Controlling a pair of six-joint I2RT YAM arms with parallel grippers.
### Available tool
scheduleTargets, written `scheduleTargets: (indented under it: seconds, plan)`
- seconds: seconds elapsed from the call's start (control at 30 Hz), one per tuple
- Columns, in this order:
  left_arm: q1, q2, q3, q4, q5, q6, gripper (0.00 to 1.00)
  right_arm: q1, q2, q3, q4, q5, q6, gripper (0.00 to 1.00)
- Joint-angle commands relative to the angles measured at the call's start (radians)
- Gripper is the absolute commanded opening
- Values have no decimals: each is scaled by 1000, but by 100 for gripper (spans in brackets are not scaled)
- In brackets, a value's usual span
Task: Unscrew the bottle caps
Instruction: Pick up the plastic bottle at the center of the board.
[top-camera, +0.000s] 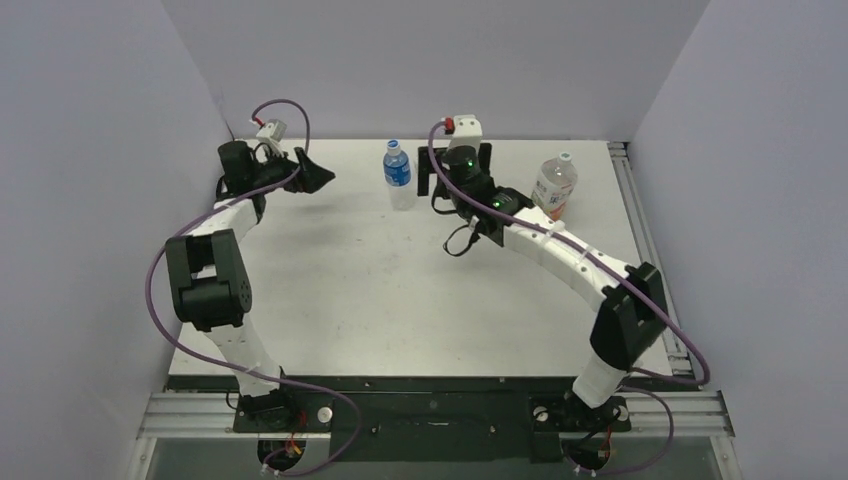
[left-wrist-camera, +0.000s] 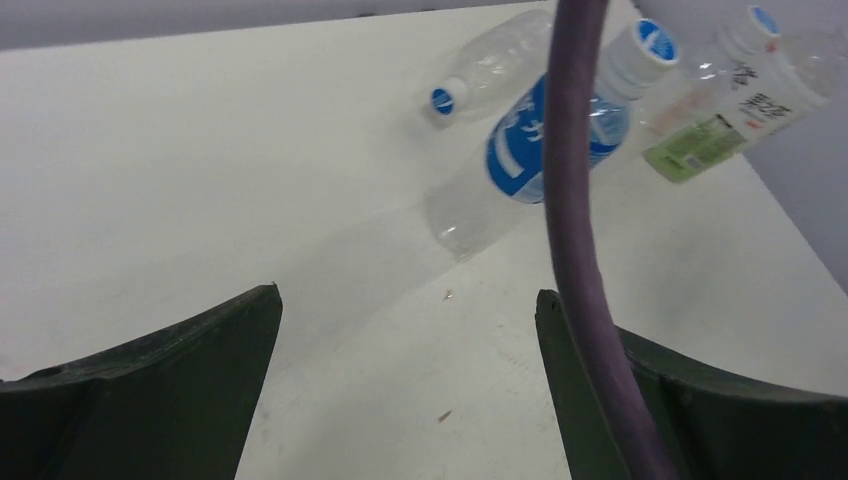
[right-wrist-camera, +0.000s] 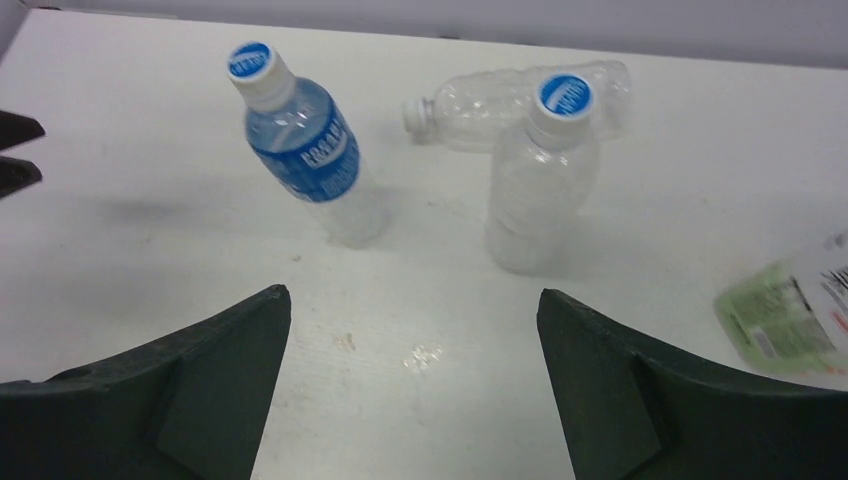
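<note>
**Both grippers released; all bottles left standing or lying free**

The left gripper (left-wrist-camera: 405, 295) is seen spread wide, with nothing between its fingers. Ahead of it and to its right, the blue-labelled bottle (left-wrist-camera: 530, 150) is stood on the table (left-wrist-camera: 200, 150) with its blue-topped cap (left-wrist-camera: 655, 40) screwed on. It is partly crossed in the left wrist view by a purple cable (left-wrist-camera: 575, 250). Beyond it, a plain bottle (left-wrist-camera: 495, 65) is laid on its side, its capped end (left-wrist-camera: 443, 100) turned toward this gripper. Further right, the orange-and-green labelled bottle (left-wrist-camera: 740, 95) is found, also capped.

The right gripper (right-wrist-camera: 412, 292) is likewise parted and empty. Ahead and slightly right of it, a second plain bottle (right-wrist-camera: 540, 190) is stood upright with its blue cap (right-wrist-camera: 565, 95) in place, and the lying bottle is just behind. The blue-labelled bottle is placed ahead to its left. The orange-and-green labelled one is cut off at its far right.
</note>
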Motion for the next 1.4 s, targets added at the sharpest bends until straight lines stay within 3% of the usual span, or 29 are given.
scheduleTargets:
  seconds: [0.0, 0.2, 0.5, 1.0, 1.17, 1.37]
  plan:
    - [38, -127, 66, -446, -183, 193, 97, 10, 170, 253, -40, -131, -35, 89]
    - [35, -223, 22, -598, -295, 289, 97, 7, 354, 478, -71, -243, -68, 90]
    - [25, -316, -71, -640, -318, 360, 97, -43, 584, 722, -85, -338, -84, 88]
    - [23, -361, -83, -681, -281, 389, 96, -59, 713, 812, 52, -305, -118, 84]
    - [24, -359, -85, -679, -283, 389, 97, -56, 720, 789, 127, -317, -106, 78]
    - [24, -356, -94, -677, -286, 394, 97, -55, 739, 797, 156, -314, -98, 62]
